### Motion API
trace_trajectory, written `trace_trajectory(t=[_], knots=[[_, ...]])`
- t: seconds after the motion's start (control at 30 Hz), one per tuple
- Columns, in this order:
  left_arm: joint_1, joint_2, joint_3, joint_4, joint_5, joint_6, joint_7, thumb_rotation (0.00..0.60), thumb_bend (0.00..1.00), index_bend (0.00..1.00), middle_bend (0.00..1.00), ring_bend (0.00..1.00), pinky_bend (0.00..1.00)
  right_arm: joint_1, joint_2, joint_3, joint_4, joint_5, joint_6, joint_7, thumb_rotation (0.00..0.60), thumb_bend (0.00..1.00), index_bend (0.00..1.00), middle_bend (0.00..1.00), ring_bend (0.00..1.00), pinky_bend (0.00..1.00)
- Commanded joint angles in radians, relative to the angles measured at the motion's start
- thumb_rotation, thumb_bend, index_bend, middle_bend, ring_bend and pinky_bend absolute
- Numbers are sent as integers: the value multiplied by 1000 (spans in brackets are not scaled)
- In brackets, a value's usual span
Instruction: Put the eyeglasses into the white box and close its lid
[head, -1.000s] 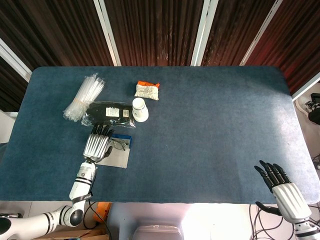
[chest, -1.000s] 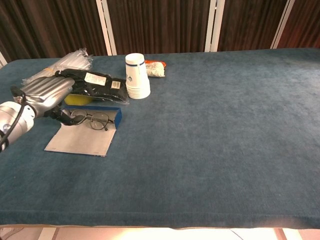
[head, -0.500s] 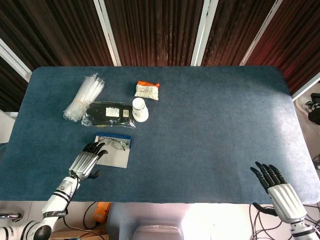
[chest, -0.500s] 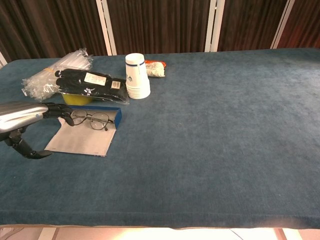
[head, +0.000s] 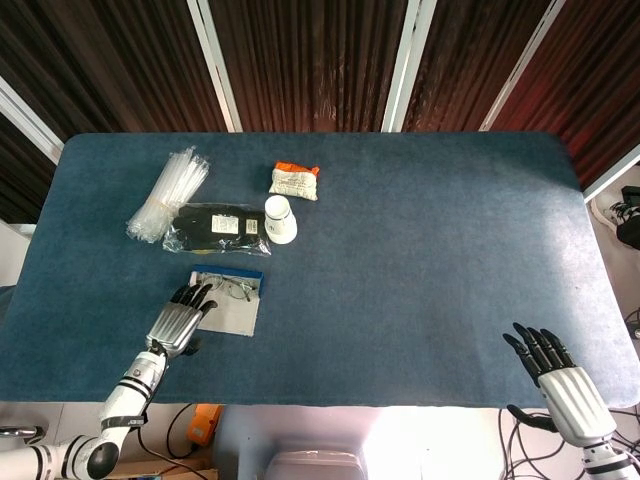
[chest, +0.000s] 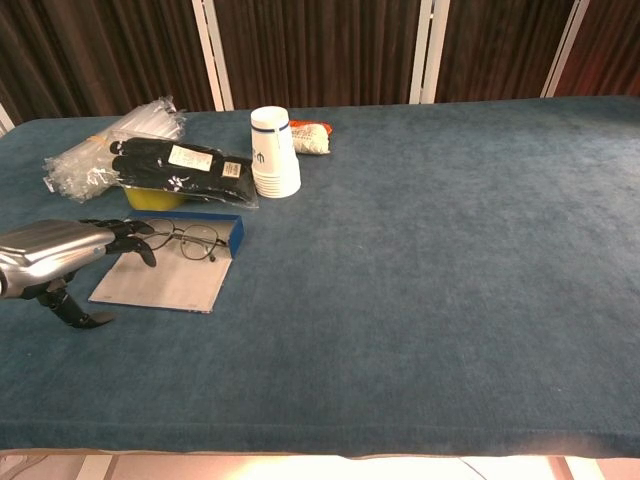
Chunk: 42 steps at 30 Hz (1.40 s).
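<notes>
The left hand (chest: 62, 252) hovers with fingers spread and holds nothing; just past its fingertips the eyeglasses (chest: 190, 241) lie in the open white box (head: 228, 304), whose lid lies flat on the table (head: 420, 260). The right hand (head: 562, 375), fingers also spread and empty, sits well apart at the table's near edge, far to the right of the box.

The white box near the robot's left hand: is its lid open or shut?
Open. The white box has its lid lying flat on the table, and the eyeglasses sit uncovered against the blue-edged tray.
</notes>
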Motion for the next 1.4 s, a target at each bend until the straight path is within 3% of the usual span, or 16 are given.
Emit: trace_trajectory(t=[0.03, 1.0, 1.4], knots=[[-4, -10, -2, 9, -7, 0, 6, 600, 284, 258, 0, 0, 75, 0, 0, 0, 0, 0, 1, 1, 600, 278, 0, 0, 0, 0], [-25, -42, -4, 47, -47, -28, 32, 600, 285, 333, 0, 0, 75, -1, 1, 0, 1, -2, 5, 3, 600, 278, 0, 0, 0, 0], [-25, -101, -35, 123, 6, -10, -68, 600, 322, 439, 45, 0, 92, -3, 4, 0, 1, -3, 10, 10, 600, 278, 0, 0, 0, 0]])
